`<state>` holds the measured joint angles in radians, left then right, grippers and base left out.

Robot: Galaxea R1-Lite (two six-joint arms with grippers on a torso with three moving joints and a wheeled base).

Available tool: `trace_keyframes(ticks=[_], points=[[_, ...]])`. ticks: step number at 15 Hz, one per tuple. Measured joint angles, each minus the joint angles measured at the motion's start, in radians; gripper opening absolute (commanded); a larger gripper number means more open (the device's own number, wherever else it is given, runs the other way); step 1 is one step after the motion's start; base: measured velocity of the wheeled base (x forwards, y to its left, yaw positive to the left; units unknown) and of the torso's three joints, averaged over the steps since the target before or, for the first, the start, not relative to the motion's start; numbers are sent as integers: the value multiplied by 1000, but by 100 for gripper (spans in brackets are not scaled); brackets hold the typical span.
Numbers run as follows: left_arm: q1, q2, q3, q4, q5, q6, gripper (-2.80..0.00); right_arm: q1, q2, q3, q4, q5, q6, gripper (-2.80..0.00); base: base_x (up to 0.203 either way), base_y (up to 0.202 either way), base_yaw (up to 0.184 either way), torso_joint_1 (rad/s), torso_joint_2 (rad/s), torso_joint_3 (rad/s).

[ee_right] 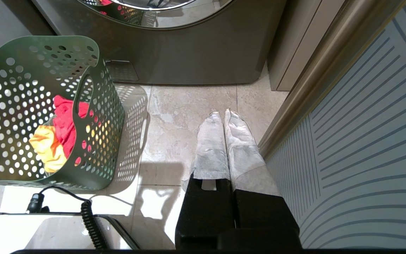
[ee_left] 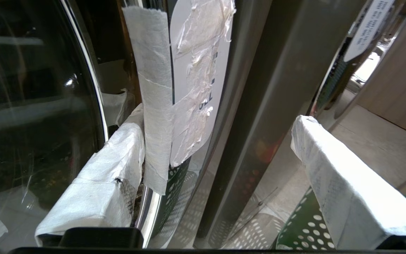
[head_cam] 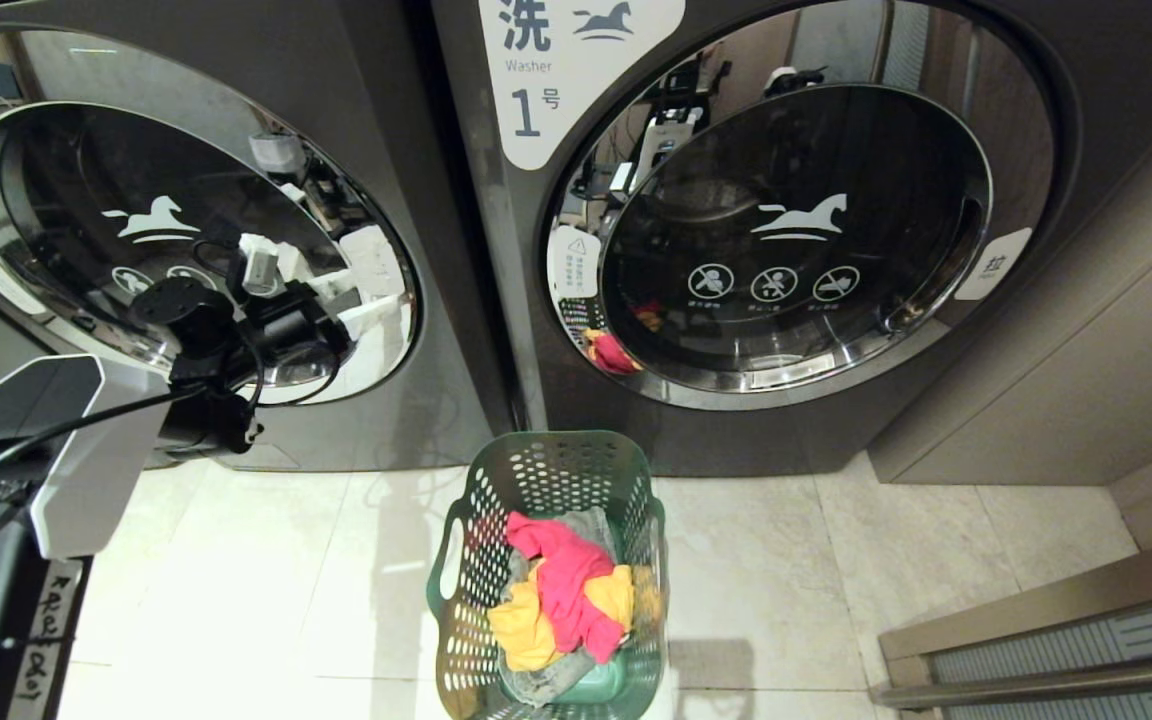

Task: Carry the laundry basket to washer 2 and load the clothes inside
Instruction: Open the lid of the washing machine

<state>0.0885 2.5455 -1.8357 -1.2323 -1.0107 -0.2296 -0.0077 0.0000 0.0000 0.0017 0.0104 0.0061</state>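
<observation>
The left gripper (ee_left: pixel 217 169) stands with its jaws spread wide, holding nothing; its white-wrapped fingers (ee_left: pixel 100 183) sit right up against the chrome rim of the round glass door (head_cam: pixel 186 240) on the left-hand dark grey front-loading washer (head_cam: pixel 376 120). One finger lies just beside a strip of white tape and a crumpled white label (ee_left: pixel 199 81) stuck at the door's edge; the print on it is too creased to read. That door carries a white horse logo.

The right gripper (ee_right: pixel 224 116) hangs low over the pale stone floor tiles (ee_right: pixel 189 102), its two wrapped fingers pressed together and empty, near a brass-coloured threshold strip (ee_right: pixel 315 81).

The dark green plastic laundry basket (head_cam: pixel 546 470), pierced with round holes, stands on the floor in front of the seam between the two machines, apart from both grippers. Inside it lie pink, yellow and grey clothes (head_cam: pixel 561 590).

The right-hand washer (head_cam: pixel 1086 60) bears a white label (head_cam: pixel 546 80) reading "洗 Washer 1号" with a horse logo; its glass door (head_cam: pixel 796 230) shows another horse and three round prohibition symbols.
</observation>
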Motion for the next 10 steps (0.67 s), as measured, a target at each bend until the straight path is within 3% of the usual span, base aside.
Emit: trace_keyframes(ticks=[5,10], points=[[5,21,-62,0,-54,-27,0,0,0,0,0,0,0,-280,0,0,0,0,0,0],[7,42,-93,-6,-61,-25,0,0,0,0,0,0,0,-280,0,0,0,0,0,0]])
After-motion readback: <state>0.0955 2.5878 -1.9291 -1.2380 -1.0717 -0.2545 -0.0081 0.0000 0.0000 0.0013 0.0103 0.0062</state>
